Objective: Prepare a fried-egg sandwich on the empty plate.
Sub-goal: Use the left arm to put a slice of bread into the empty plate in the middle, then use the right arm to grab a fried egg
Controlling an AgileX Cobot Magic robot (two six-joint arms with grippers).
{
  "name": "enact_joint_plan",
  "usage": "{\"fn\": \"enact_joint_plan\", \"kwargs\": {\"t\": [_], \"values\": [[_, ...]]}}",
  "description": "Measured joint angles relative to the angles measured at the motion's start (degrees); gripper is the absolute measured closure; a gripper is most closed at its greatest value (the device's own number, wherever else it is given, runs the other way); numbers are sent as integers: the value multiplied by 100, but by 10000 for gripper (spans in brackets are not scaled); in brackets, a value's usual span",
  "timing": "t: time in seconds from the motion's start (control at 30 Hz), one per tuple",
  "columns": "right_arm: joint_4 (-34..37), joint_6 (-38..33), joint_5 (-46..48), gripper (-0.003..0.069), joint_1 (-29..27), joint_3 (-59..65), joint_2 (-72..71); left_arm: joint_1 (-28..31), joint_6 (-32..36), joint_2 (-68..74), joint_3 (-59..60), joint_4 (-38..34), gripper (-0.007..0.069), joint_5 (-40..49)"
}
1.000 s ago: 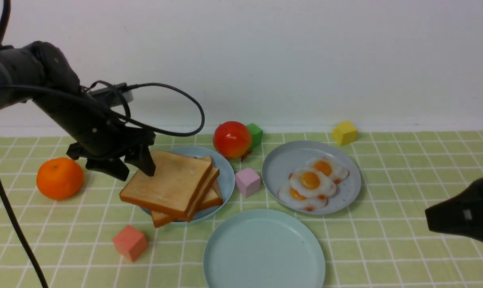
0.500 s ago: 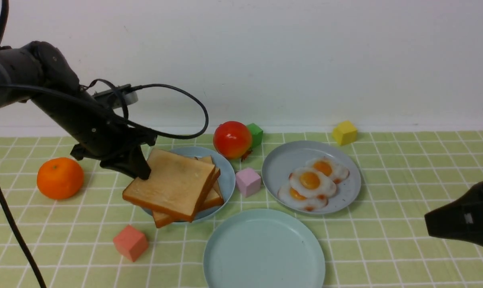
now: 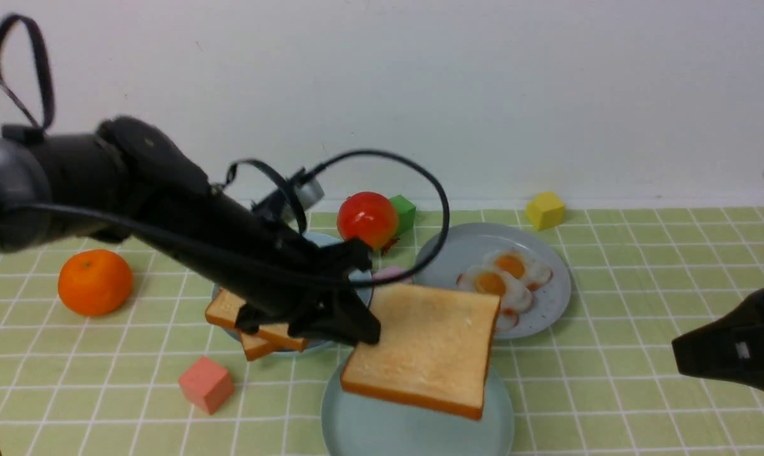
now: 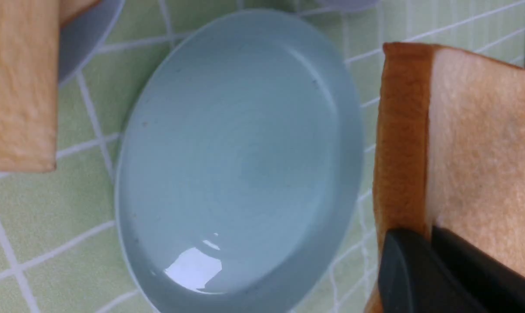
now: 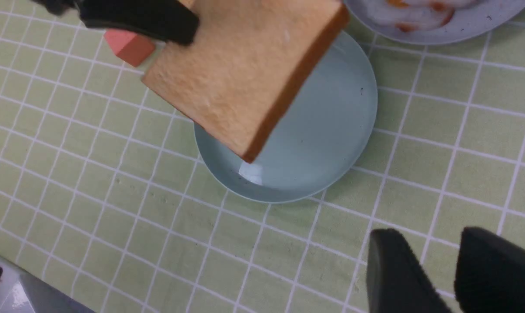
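Note:
My left gripper (image 3: 366, 334) is shut on one corner of a golden-brown toast slice (image 3: 426, 345) and holds it in the air over the mint-green plate (image 3: 502, 408), which holds nothing. In the left wrist view my left gripper (image 4: 427, 232) grips the toast (image 4: 475, 143) beside the plate (image 4: 240, 165). Three fried eggs (image 3: 502, 278) lie on the speckled grey-blue plate (image 3: 556, 297). My right gripper (image 3: 685, 351) is open and empty at the right; in its wrist view my right gripper (image 5: 429, 237) hovers over the cloth near the plate (image 5: 327, 130) and toast (image 5: 245, 74). No sandwich is in view.
More toast slices (image 3: 255, 323) lie on the pale blue plate (image 3: 364, 285) under my left arm. Around them are an orange (image 3: 95, 282), a red tomato-like fruit (image 3: 367, 218), a green cube (image 3: 404, 212), a yellow cube (image 3: 545, 209) and a salmon cube (image 3: 206, 383).
My left gripper has lifted the top toast slice off the stack and carried it right and forward, to above the mint-green plate. The right arm has not moved.

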Motion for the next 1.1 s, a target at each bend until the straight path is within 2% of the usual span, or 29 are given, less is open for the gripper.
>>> {"fn": "enact_joint_plan", "kwargs": {"t": [0.07, 0.2, 0.33, 0.43, 0.5, 0.67, 0.7, 0.73, 0.77, 0.83, 0.87, 0.97, 1.1], "values": [[0, -27, 0, 418, 0, 0, 0, -183, -12, 0, 366, -61, 617, -737], [0, -189, -5, 418, 0, 0, 0, -393, -213, 38, 695, -100, 614, -1479], [5, -275, -39, 418, 0, 0, 0, -503, -478, 172, 739, -96, 578, -1635], [11, -290, -271, 418, 0, 0, 6, -539, -574, 224, 739, 25, 468, -1603], [32, -290, -404, 418, 0, 0, 12, -544, -580, 224, 739, 46, 425, -1577], [157, -168, -1078, 396, 0, -13, 380, -538, -585, 154, 739, 267, 141, -1251], [160, -151, -1078, 393, 0, -13, 403, -528, -585, 154, 739, 288, 141, -1237], [183, -48, -1218, 372, 0, -13, 575, -485, -585, 44, 704, 443, 72, -1128], [196, 49, -1343, 352, 0, -13, 713, -432, -600, -46, 646, 547, 37, -1041], [211, 202, -1570, 320, 0, -13, 929, -351, -626, -177, 535, 688, 4, -939], [233, 340, -1763, 279, 0, -31, 1166, -241, -633, -354, 320, 834, -19, -818], [332, 407, -2004, 214, 0, -185, 1765, -64, -592, -756, -216, 1167, -22, -452], [350, 419, -2045, 170, -31, -722, 2685, -112, -53, -1247, -842, 1416, 57, 229]]}}
